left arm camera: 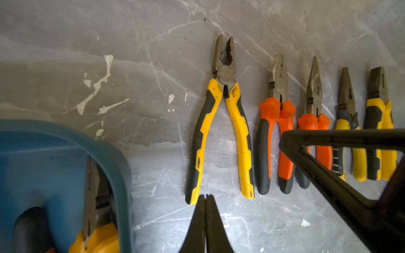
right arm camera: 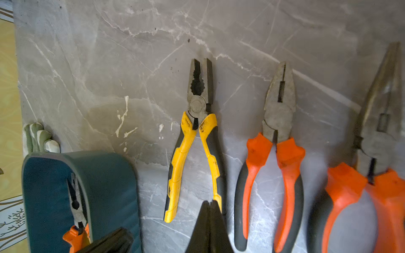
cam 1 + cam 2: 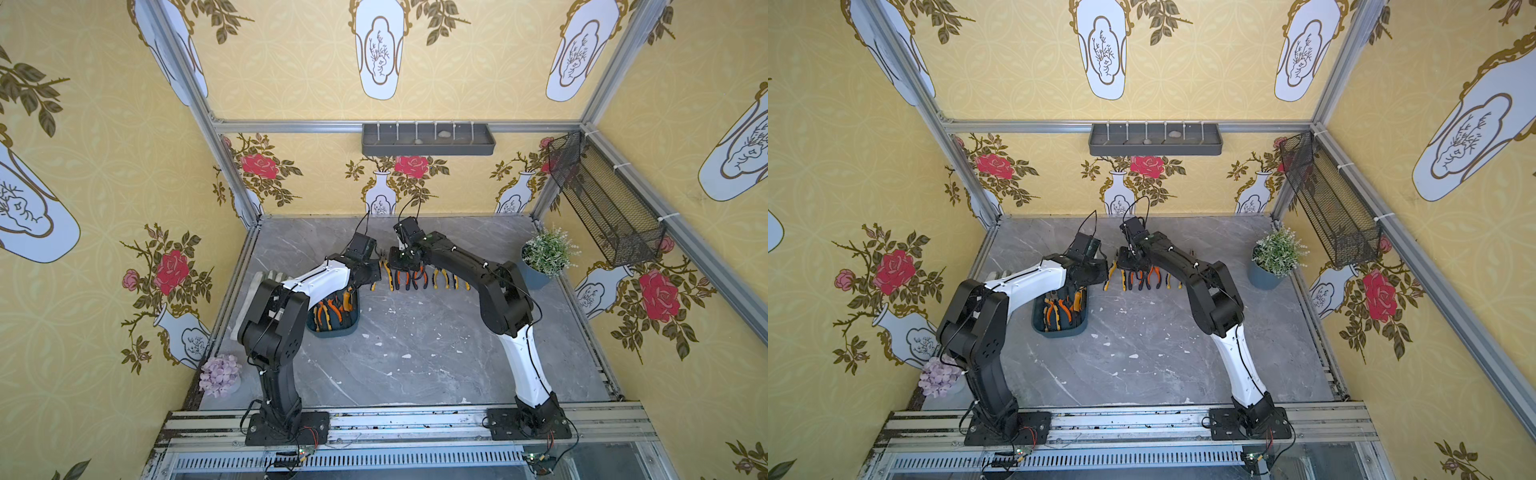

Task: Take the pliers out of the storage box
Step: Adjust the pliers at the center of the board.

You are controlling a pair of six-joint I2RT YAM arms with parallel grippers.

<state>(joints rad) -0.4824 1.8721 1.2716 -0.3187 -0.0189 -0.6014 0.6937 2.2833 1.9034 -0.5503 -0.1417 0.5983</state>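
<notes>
The left gripper (image 1: 206, 198) is pressing its two fingers flat together and pinching nothing. Its tip is pointing at the gap between the handle ends of the yellow-and-black pliers (image 1: 221, 131), which are lying spread open on the grey marbled table (image 1: 153, 65). The right gripper (image 2: 210, 204) is also showing its fingers pressed together and empty. Its tip is overlapping one handle end of the same pliers; whether it is touching cannot be told.

In both top views the two grippers are meeting nose to nose just below the centre of the frame, the left gripper (image 3: 374, 272) beside the right gripper (image 3: 405, 266). They are hanging over the left end of the row of pliers (image 3: 424, 278). That row is running rightward from the centre, metal heads pointing to the upper edge and handles to the lower. The left wrist view is showing five in it, side by side: yellow, two orange, then two more yellow.

The storage box (image 3: 332, 330) is sitting left of centre, below and left of the row and partly under the left arm. Several orange-handled and yellow-handled pliers in the box (image 3: 1059, 311) are lying piled together, too tangled to count.
</notes>
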